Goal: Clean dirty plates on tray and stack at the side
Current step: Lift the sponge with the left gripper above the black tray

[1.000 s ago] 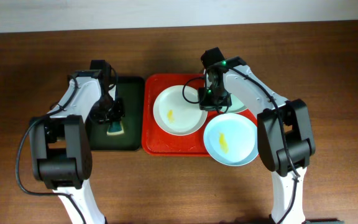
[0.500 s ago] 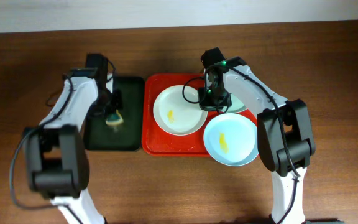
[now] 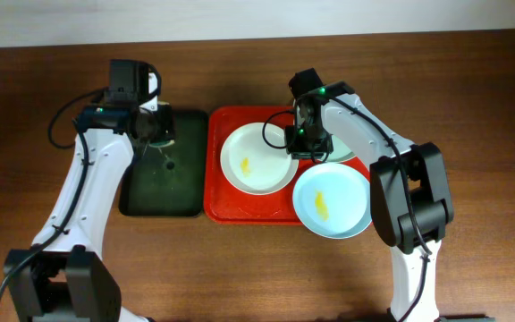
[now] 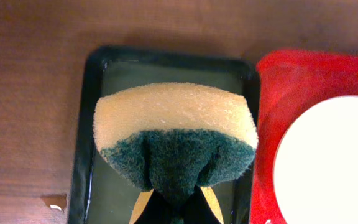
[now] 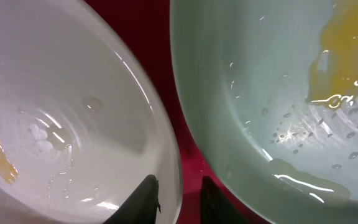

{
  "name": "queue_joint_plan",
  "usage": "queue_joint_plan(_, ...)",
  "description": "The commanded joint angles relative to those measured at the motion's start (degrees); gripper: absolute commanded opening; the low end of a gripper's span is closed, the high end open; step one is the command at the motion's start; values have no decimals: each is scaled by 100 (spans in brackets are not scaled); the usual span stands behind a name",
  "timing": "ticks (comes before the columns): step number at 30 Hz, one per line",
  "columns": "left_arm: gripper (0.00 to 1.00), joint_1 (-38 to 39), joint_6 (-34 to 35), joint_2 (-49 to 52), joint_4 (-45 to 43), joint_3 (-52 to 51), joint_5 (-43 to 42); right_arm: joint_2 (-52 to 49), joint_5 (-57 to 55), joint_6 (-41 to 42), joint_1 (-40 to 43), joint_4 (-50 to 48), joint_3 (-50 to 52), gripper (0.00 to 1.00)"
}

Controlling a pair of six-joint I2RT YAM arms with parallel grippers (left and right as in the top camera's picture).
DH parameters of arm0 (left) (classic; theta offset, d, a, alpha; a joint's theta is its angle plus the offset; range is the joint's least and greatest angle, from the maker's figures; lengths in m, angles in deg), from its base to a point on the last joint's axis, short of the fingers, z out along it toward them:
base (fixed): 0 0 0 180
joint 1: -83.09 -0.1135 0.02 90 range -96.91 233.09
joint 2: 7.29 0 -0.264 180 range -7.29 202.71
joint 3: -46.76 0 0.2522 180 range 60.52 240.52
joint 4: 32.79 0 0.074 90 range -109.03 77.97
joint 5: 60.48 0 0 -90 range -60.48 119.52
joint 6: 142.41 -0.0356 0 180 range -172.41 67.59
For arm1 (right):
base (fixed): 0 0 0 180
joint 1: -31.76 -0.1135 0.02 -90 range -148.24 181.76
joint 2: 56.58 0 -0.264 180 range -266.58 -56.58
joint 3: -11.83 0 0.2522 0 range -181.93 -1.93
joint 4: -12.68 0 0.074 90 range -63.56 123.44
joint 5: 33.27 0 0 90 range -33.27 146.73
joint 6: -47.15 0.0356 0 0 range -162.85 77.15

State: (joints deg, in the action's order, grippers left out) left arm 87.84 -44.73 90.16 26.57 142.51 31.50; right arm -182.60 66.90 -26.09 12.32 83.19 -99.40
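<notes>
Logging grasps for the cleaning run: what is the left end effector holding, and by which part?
The left end effector holds the sponge, pinched at the middle of its green scouring side, yellow foam pointing away.

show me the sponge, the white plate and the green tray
sponge (image 4: 176, 152), left wrist view, green scrub side
white plate (image 3: 261, 154), overhead view, bare middle
green tray (image 3: 161, 193), overhead view, bare floor

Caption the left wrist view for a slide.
Left gripper holds yellow-green sponge over dark green tray; white plate on red tray beside.
</notes>
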Motion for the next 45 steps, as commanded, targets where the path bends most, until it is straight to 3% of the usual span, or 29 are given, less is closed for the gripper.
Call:
queue_joint_plan(1, 0, -13, -98, 9, -39, -76, 81, -81, 31, 24, -42, -2, 50, 24)
queue_joint_plan(2, 0, -13, -98, 9, -35, -76, 83, -79, 31, 24, -42, 0, 50, 23)
queue_joint_plan(4, 0, -13, -98, 9, -42, -98, 83, -81, 31, 24, -42, 0, 50, 11)
queue_joint_plan(6, 0, -15, -98, 9, -63, -133, 85, -81, 31, 22, -42, -4, 50, 9)
queue_joint_plan(12, 0, -13, -98, 9, -61, -140, 83, -81, 33, 24, -44, -2, 50, 11)
queue_joint_plan(13, 0, -13, -98, 9, -63, -140, 83, -81, 33, 24, -44, 0, 50, 19)
queue_joint_plan(15, 0, -13, -98, 9, -63, -140, 83, -81, 33, 24, -44, 4, 50, 21)
queue_joint_plan(45, 0, -13, -96, 9, -57, -140, 83, -81, 52, 520, -216, 83, 50, 15)
